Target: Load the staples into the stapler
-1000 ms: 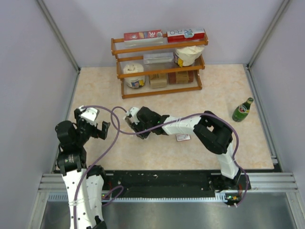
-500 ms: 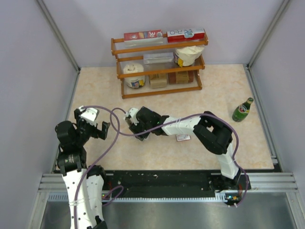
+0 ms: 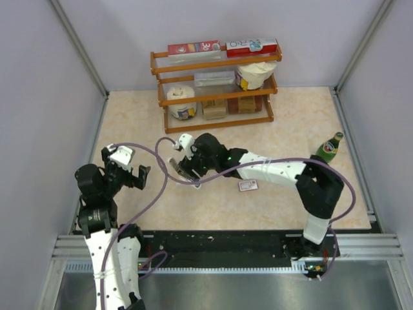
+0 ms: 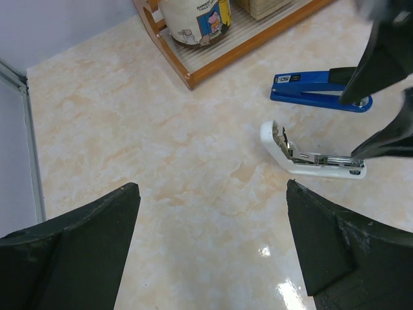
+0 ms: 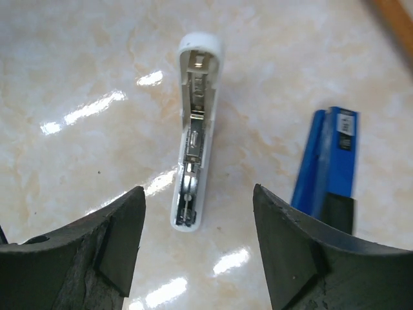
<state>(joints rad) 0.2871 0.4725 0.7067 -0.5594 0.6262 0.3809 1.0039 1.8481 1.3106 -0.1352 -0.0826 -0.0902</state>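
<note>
At far left, the left gripper [image 3: 137, 174] hangs high over the table [image 3: 129, 123], jaws spread wide with nothing between them.

Left of centre, the right gripper [image 5: 197, 194], jaws likewise apart and empty, hovers directly over the white stapler [image 5: 197, 129]. The stapler lies opened on the glossy marble-patterned surface with its metal magazine channel exposed. A closed blue stapler [image 5: 332, 161] lies just beside it, toward the wooden shelf [image 3: 216, 119].

Right of centre, the staples [image 3: 248, 186] show only as their small red-and-white box. It lies flat on the table near the right forearm, apart from both staplers, and no loose strip is visible.

Far right, a green bottle [image 3: 329, 148] stands well apart.

Handling, as judged from where I stand:
- **Box:** it is probably very light, thin card that is easily crushed, and it is likely to skate on the polished top. A gentle pinch across its narrow width, on the long edges, looks best.
- **Strips:** these should be stiff but brittle, snapping if bent, so they are better held by their sides.
- **Stapler:** it is rigid yet hinged, and it may slide unless its rear is steadied.
</note>
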